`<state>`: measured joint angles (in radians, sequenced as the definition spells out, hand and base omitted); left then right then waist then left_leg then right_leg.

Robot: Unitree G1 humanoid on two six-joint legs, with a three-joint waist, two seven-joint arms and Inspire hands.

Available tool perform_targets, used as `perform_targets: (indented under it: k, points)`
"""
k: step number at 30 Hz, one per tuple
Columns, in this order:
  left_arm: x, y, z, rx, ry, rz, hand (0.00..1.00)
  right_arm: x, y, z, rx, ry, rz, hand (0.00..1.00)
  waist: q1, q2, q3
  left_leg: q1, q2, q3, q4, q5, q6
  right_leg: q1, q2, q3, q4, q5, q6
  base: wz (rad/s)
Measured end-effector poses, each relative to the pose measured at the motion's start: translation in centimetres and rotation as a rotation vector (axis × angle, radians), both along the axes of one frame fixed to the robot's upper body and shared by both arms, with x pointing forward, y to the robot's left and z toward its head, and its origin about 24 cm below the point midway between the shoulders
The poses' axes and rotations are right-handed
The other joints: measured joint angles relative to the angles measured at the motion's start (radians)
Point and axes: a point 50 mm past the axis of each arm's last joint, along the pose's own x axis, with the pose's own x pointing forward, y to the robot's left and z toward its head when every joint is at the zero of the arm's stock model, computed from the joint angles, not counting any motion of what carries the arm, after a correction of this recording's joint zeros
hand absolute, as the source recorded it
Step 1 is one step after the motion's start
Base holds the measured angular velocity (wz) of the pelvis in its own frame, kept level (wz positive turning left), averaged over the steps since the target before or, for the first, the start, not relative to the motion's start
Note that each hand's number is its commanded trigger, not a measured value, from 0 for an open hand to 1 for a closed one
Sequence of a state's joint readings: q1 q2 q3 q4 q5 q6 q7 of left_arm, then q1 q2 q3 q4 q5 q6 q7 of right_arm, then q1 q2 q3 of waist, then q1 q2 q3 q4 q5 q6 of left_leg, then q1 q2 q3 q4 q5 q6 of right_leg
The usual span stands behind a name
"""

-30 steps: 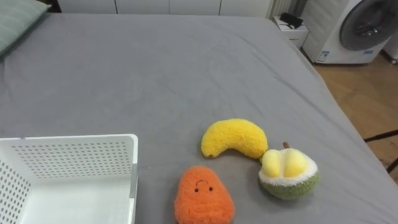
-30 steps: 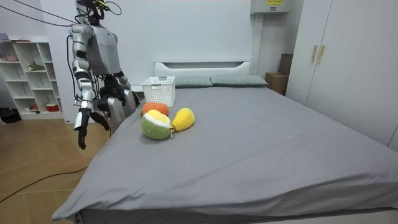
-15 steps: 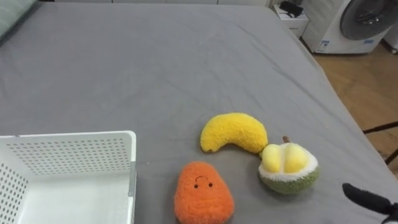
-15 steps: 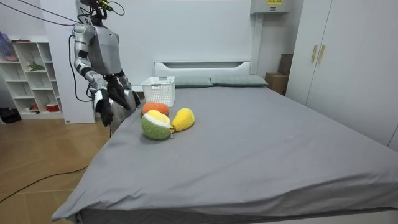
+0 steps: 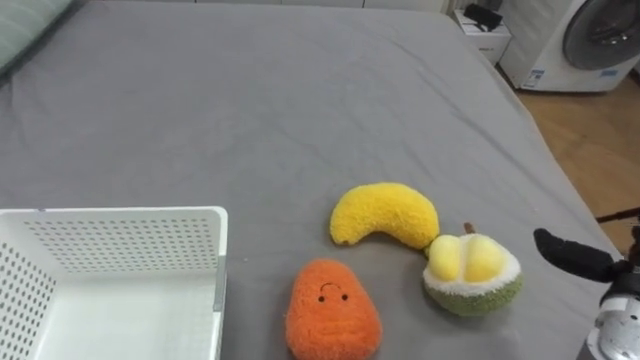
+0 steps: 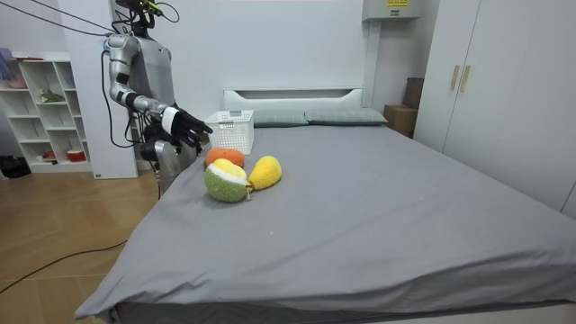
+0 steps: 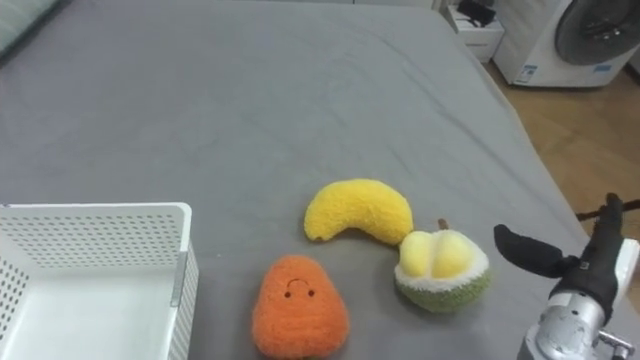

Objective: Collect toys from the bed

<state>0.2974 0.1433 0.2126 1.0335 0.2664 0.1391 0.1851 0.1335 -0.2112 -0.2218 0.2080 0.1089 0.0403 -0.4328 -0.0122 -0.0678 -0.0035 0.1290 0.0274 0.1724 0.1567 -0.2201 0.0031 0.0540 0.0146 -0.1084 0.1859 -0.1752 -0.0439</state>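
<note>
**Silver body, dark trim**

Torso and upper arms are glossy silver-grey; head and hips are dark. The right hand is matt black, set on a silver, cylinder-shaped wrist. Thin ropes run up from the shoulders, and a dark cable trails from it.

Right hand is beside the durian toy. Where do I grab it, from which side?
Grip the durian toy across its round green base, coming from the right, where the right hand hovers open; the banana crowds its upper left.
</note>
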Motion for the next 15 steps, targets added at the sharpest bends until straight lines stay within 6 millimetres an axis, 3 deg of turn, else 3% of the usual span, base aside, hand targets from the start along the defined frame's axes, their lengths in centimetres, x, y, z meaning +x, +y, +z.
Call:
perform_targets:
  k: [15]
  points:
    - [0.5, -0.5, -0.2, -0.028, 0.003, -0.028, 0.0, 1.3, 2.4, -0.7, 0.023, 0.056, 0.234, 0.0, 0.018, -0.002, 0.0031, -0.013, -0.004, -0.02, 0.007, 0.001, 0.001, 0.002, -0.008, -0.023, 0.0, 0.0, 0.001, 0.04]
